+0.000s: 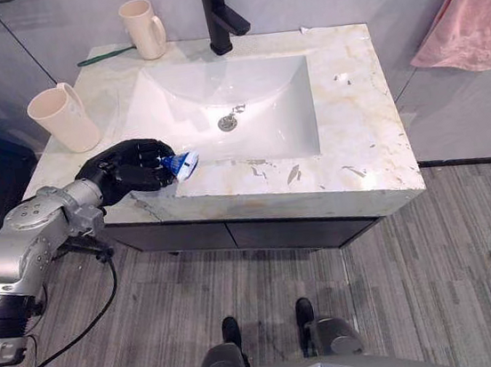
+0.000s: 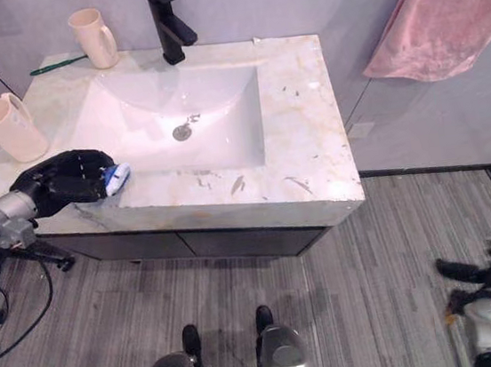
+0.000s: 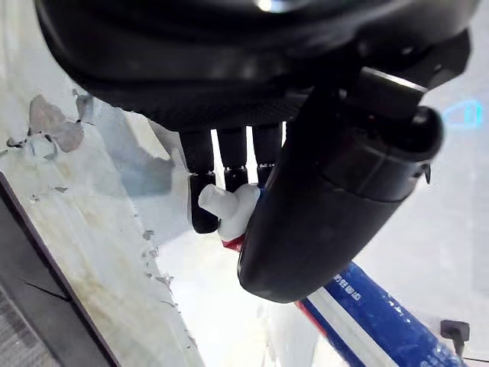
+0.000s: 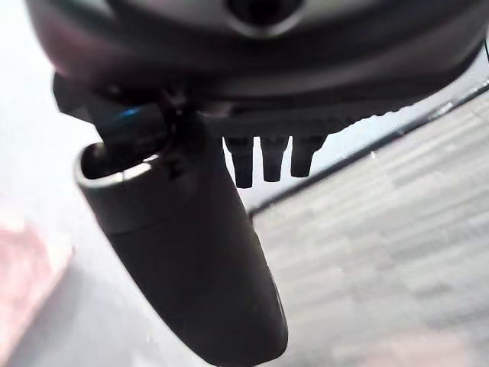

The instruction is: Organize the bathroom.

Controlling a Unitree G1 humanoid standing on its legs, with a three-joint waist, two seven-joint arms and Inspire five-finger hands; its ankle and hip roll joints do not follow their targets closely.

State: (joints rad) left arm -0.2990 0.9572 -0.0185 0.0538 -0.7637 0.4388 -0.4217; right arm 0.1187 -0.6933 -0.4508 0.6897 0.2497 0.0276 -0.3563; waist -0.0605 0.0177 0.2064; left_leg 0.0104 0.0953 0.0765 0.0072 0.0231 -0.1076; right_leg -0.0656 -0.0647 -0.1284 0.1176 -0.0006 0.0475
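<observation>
the blue-and-white toothpaste tube (image 1: 185, 163) is held above the front-left edge of the marble counter (image 1: 358, 116), by the white basin (image 1: 245, 103) — the left hand (image 1: 131, 166) is curled round it. two cream mugs (image 1: 63, 118) stand on the counter's left side, a green toothbrush (image 1: 106, 55) by the far one. the right hand (image 4: 267, 164) hangs over the floor, fingers relaxed and holding nothing — a pink towel (image 1: 467, 17) hangs on the right.

Glossy marble counter (image 1: 351, 90); matt black faucet (image 1: 220, 12)
</observation>
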